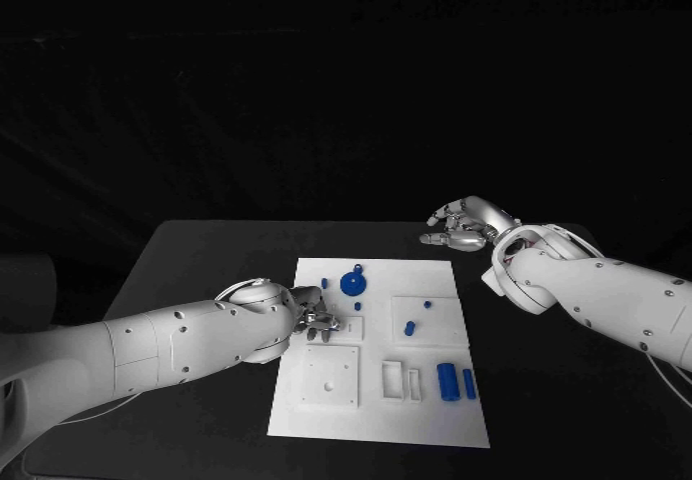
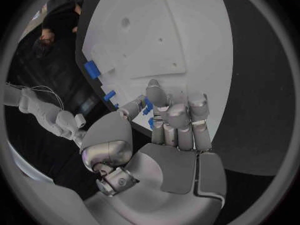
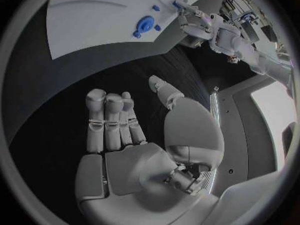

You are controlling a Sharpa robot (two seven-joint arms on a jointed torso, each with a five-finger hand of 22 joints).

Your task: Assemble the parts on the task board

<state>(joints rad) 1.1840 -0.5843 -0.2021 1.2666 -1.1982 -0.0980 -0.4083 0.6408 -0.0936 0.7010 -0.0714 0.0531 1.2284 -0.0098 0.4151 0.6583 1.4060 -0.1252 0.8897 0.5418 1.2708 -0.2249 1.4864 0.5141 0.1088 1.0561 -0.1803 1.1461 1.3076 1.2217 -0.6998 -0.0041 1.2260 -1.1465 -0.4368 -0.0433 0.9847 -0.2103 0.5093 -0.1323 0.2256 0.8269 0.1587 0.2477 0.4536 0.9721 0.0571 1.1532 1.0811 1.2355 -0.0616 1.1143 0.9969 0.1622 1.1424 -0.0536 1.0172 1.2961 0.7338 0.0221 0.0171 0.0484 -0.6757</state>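
Note:
The white task board (image 1: 378, 400) lies mid-table. On it I see a round blue part (image 1: 353, 283), small blue pegs (image 1: 410, 327) and two blue cylinders (image 1: 456, 382). My left hand (image 1: 315, 317) hovers over the board's left side; in the left wrist view its fingers (image 2: 178, 120) curl in and pinch a small blue part (image 2: 149, 106) against the thumb, close above the board (image 2: 187, 35). My right hand (image 1: 464, 228) hangs over the black table past the board's far right corner. Its fingers (image 3: 109, 117) are partly bent, the thumb is apart and it holds nothing. The right wrist view also shows the round part (image 3: 145, 23).
Near the board's front left is a raised square plate (image 1: 329, 376) with small holes, and beside it narrow rectangular slots (image 1: 400, 380). Black table surface (image 1: 202, 270) runs along both sides of the board.

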